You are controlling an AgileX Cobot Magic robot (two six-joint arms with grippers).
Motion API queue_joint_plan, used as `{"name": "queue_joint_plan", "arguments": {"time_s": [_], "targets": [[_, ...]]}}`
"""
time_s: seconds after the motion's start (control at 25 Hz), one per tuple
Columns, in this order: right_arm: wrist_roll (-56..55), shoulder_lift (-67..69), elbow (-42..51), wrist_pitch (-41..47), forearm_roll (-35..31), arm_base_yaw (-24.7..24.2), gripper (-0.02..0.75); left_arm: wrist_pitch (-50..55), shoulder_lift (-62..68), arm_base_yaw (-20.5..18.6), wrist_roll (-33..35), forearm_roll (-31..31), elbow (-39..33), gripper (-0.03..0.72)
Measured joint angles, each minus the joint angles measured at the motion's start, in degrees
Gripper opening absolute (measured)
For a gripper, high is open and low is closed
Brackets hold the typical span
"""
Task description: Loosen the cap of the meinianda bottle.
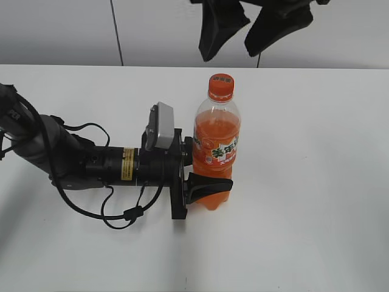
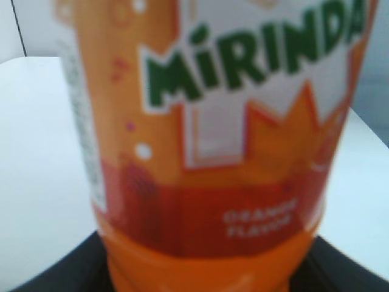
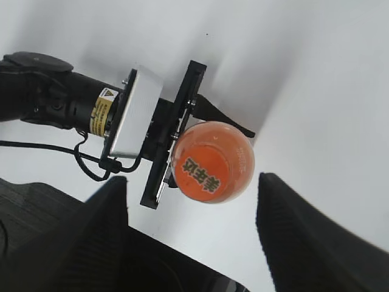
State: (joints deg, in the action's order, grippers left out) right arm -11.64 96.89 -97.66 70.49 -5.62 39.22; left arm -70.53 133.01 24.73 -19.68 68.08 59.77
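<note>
My left end effector (image 1: 209,182), at the end of a black arm lying low along the white counter (image 1: 316,201), was clamped around the lower body of the tall clear plastic bottle of orange drink (image 1: 216,146); one black finger (image 1: 209,184) wrapped the near side just under the orange, white and green label, the other hidden behind. I judged this grip was there to keep the bottle upright and stop it turning once the top is twisted. The bottle stood near the middle of the counter, and its small round orange plastic screw cap (image 1: 221,86) sat on the neck, untouched. Further right and above, my right end effector (image 1: 254,27) hung over the bottle with its two dark fingers (image 3: 304,237) spread wide and empty, the cap (image 3: 213,161) lying between them in the wrist view. To my mind it was lined up to descend and close on the ribbed cap.
</note>
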Motion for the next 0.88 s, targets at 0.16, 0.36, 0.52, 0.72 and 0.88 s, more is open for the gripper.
{"name": "queue_joint_plan", "arguments": {"time_s": [0.16,0.36,0.52,0.72,0.88], "targets": [[-2.76,0.00,0.00,0.00,0.12,0.00,0.495,0.00,0.00,0.00,-0.05,-0.05,0.00,0.394],[-3.06,0.45,1.14,0.00,0.98,0.00,0.495,0.00,0.00,0.00,-0.05,-0.05,0.00,0.394],[-3.06,0.64,1.31,0.00,2.49,0.00,0.495,0.00,0.00,0.00,-0.05,-0.05,0.00,0.394],[-2.46,2.19,1.44,0.00,2.47,0.00,0.495,0.00,0.00,0.00,-0.10,-0.11,0.00,0.394],[-1.90,4.08,1.62,0.00,1.60,0.00,0.495,0.00,0.00,0.00,-0.10,-0.11,0.00,0.394]]}}
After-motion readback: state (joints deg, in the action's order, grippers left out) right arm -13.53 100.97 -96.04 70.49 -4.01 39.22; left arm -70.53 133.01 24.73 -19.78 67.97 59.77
